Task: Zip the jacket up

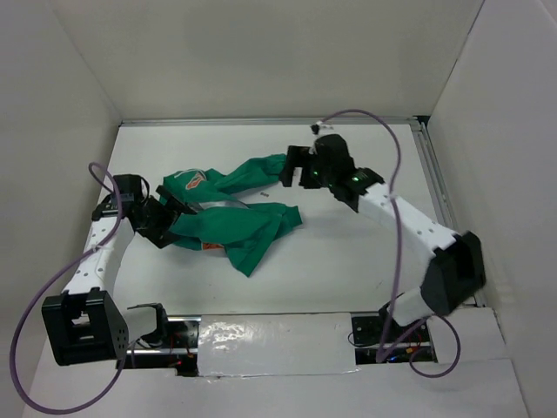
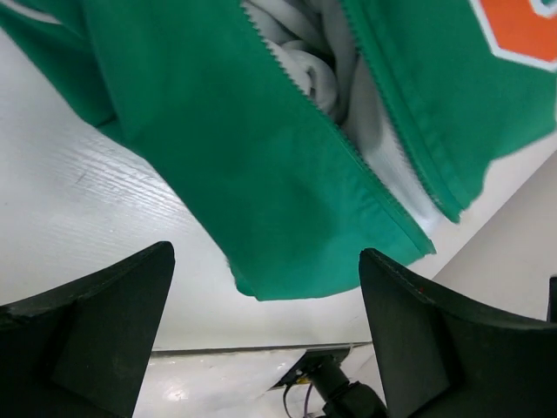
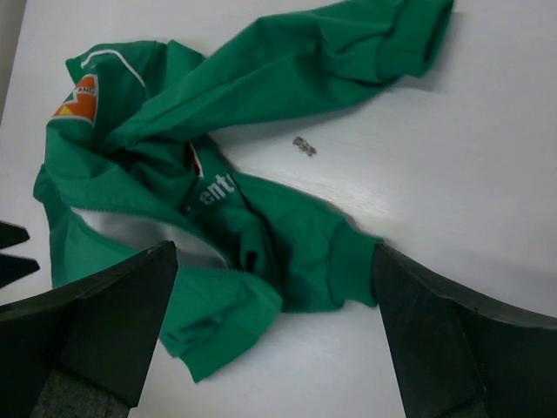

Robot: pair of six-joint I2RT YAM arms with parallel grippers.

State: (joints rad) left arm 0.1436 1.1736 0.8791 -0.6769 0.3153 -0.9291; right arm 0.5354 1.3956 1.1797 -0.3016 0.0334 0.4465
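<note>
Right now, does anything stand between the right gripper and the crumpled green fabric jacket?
Nothing visible does. The open right gripper hangs over the green fabric jacket; only a tiny grey speck lies on the white table beside one sleeve, off the path.

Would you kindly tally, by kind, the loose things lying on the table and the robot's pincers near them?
Green jacket: 1
Small grey scrap: 1
Pincers: 2, the left pincer and the right pincer, both open
Total: 4
</note>
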